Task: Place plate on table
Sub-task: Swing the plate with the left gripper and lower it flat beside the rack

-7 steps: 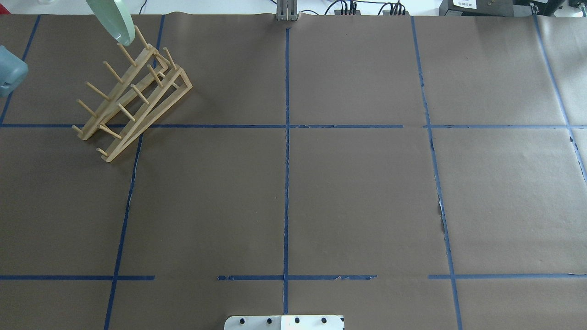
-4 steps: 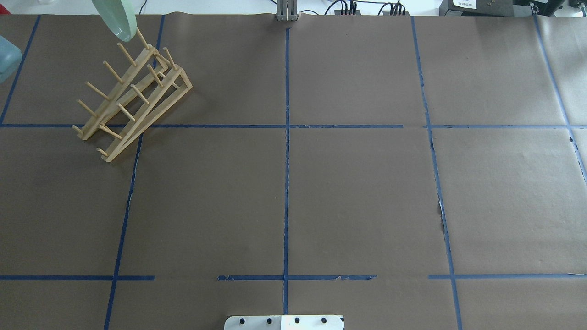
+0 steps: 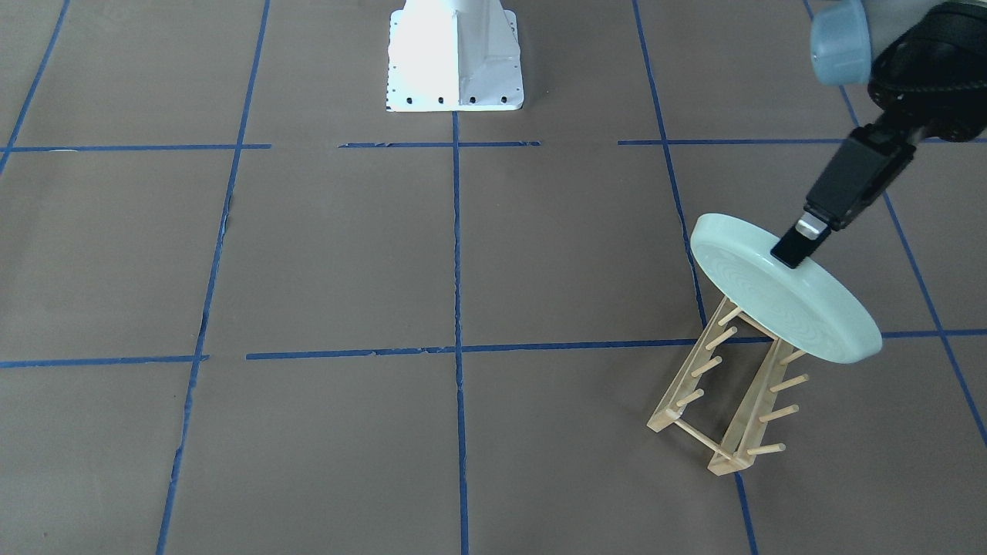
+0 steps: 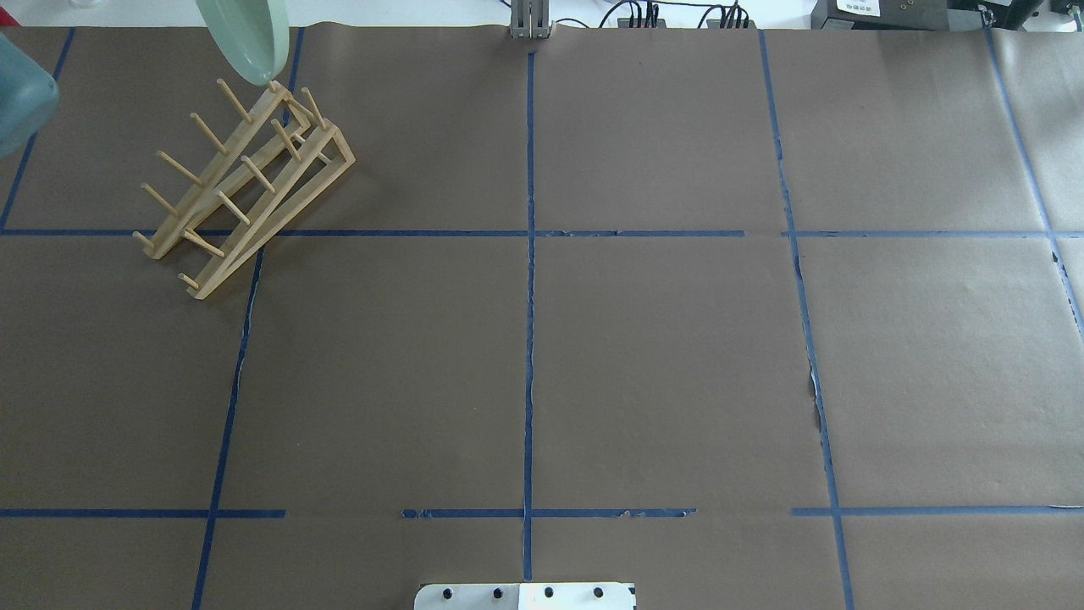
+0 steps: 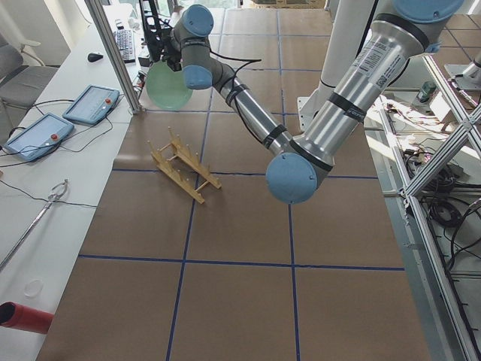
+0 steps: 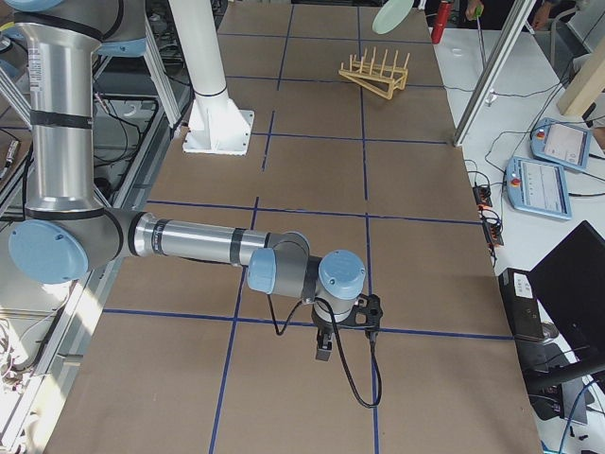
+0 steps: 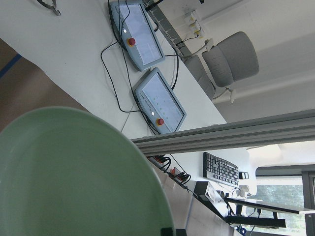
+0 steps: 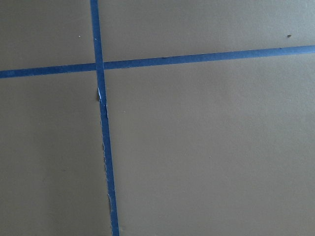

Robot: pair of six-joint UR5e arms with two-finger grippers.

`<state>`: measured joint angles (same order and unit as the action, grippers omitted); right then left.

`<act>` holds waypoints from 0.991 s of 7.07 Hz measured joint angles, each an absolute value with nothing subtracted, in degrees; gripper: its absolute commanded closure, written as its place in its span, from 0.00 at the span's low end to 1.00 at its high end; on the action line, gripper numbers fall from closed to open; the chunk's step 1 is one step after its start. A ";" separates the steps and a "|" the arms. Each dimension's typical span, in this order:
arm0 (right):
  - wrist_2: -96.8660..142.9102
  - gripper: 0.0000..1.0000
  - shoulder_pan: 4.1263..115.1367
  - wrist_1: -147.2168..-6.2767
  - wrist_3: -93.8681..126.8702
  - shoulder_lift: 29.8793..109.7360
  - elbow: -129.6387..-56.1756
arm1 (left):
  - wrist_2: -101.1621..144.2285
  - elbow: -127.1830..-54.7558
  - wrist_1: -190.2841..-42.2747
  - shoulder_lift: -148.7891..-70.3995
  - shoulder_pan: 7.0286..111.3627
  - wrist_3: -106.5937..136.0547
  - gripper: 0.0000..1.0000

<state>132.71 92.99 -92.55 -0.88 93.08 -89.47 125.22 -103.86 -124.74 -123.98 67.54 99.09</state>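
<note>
- Table [image 3: 308, 254]: brown paper, blue tape squares
- Rack [image 3: 725, 401] stands on it
- Plate [image 3: 779, 297] hangs tilted in the air above the rack
- Left gripper [image 3: 794, 248] clamps the plate's rim
- Right gripper [image 6: 323, 352] near the table; open or closed, cannot tell

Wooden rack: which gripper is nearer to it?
Left. The left gripper holds the plate by its rim just above one end of the rack. The right gripper hangs low over the table, far off toward the opposite end.
</note>
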 measured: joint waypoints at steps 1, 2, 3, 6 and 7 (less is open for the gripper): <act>132.72 0.00 92.99 -92.55 -0.88 93.08 -89.47 | 124.36 -106.31 -118.55 -125.29 64.13 94.77 1.00; 132.71 0.00 92.99 -92.55 -0.88 93.08 -89.47 | 121.02 -108.41 -112.30 -126.33 59.27 90.17 1.00; 132.72 0.00 92.99 -92.55 -0.88 93.07 -89.48 | 115.32 -110.30 -105.64 -127.39 53.53 86.29 1.00; 132.72 0.00 92.99 -92.55 -0.88 93.07 -89.47 | 93.26 -108.84 -88.14 -132.03 34.40 74.08 1.00; 132.72 0.00 92.99 -92.55 -0.88 93.07 -89.47 | 88.70 -106.52 -85.85 -132.48 30.74 69.29 1.00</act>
